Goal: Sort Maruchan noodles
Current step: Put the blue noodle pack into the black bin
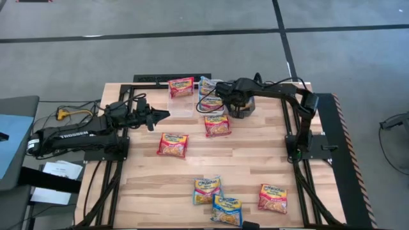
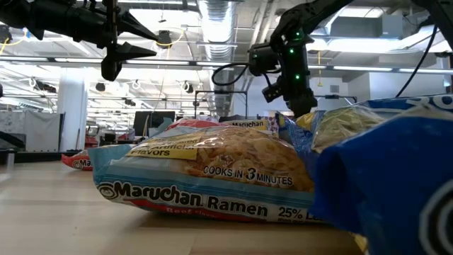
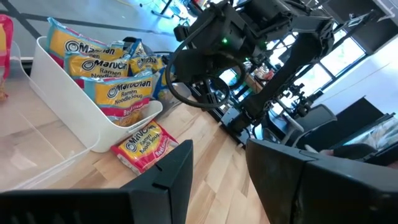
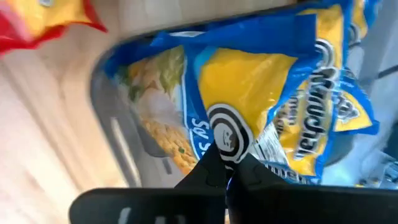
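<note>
Several yellow-orange Maruchan packets lie flat on the table: red ones [image 1: 172, 145] [image 1: 217, 125] [image 1: 273, 198] and blue ones [image 1: 206, 190] [image 1: 227, 209]. More stand in the white bin [image 3: 74, 106]. My right gripper [image 4: 227, 171] points down over the dark-grey bin [image 4: 118, 130] at the table's far side and is shut on a blue packet [image 4: 261, 87]. My left gripper [image 3: 217, 168] is open in the air left of the bins [image 1: 160, 115], with nothing between its fingers. My right gripper pinches the blue packet between its two shut fingers at a crinkled edge by the round printed mark [image 4: 227, 140], coming from above and pointing down. The packet is crumpled below the fingers, inside the dark-grey bin's rim. Whether it rests on the bin floor I cannot tell.
A clear bin with a red packet [image 1: 181, 87] stands at the far edge beside the white bin [image 1: 214, 105]. A red packet [image 3: 143, 146] lies on the table against the white bin's near wall. Bare wood shows in the table's middle [image 1: 255, 160].
</note>
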Motion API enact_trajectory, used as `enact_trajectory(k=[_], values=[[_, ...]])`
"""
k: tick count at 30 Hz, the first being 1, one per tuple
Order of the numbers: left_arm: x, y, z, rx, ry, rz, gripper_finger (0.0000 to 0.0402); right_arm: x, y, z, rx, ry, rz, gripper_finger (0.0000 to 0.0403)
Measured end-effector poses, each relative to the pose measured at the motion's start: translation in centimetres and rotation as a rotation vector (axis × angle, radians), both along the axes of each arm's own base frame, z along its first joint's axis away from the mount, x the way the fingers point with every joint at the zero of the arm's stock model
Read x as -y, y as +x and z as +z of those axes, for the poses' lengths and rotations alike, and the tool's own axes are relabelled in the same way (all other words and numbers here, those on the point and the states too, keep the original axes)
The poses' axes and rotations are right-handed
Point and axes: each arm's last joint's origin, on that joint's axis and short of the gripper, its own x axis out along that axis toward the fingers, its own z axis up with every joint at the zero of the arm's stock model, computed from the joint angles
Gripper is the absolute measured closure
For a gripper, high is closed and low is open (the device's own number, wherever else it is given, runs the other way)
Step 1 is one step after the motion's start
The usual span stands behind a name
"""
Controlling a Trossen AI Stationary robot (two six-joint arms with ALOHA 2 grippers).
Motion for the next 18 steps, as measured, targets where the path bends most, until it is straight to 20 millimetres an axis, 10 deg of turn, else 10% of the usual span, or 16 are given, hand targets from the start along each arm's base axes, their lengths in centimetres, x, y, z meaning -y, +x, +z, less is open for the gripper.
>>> enact_trajectory(k=[18], values=[[0.06,0.0,-0.26,-0.025,-0.01,-0.019,0.0266,0.47,-0.82,-0.01,0.003,0.002,-0.142,0.0305]])
